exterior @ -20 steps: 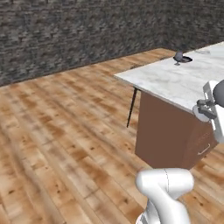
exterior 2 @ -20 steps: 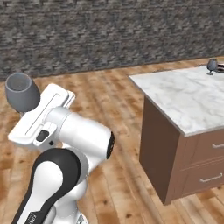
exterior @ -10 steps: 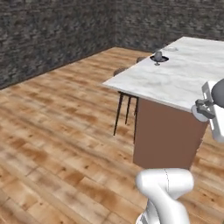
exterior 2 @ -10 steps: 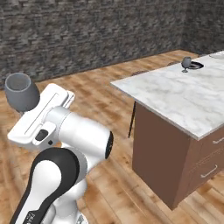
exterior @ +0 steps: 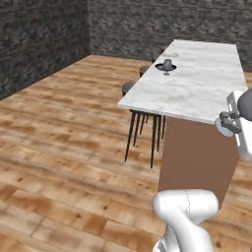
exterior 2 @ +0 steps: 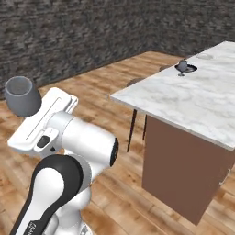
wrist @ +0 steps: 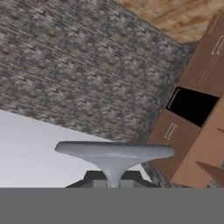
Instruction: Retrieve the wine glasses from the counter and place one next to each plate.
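My gripper [wrist: 113,181] is shut on the stem of a grey-blue wine glass, whose flat round foot [wrist: 114,151] spreads just above the fingertips. Its bowl [exterior 2: 22,95] sticks up at the upper left of my raised hand [exterior 2: 43,121]. The same glass [exterior: 244,104] shows at the right edge of the left base view. A second wine glass [exterior: 167,64] [exterior 2: 182,66] stands at a dark plate [exterior: 161,67] [exterior 2: 191,69] on the long marble island [exterior: 197,93]. A paler plate [exterior: 171,54] [exterior 2: 204,56] lies farther along. The counter is out of both base views.
Black stools [exterior: 142,93] [exterior 2: 137,83] are tucked under the island's left side. Open wooden floor [exterior: 64,128] stretches to the left, up to dark stone walls [exterior 2: 82,32]. Brown cabinets [wrist: 205,65] with a dark recess appear in the hand view.
Both base views have swung round, so the island now sits nearer and more end-on. The arm and the held glass keep the same pose.
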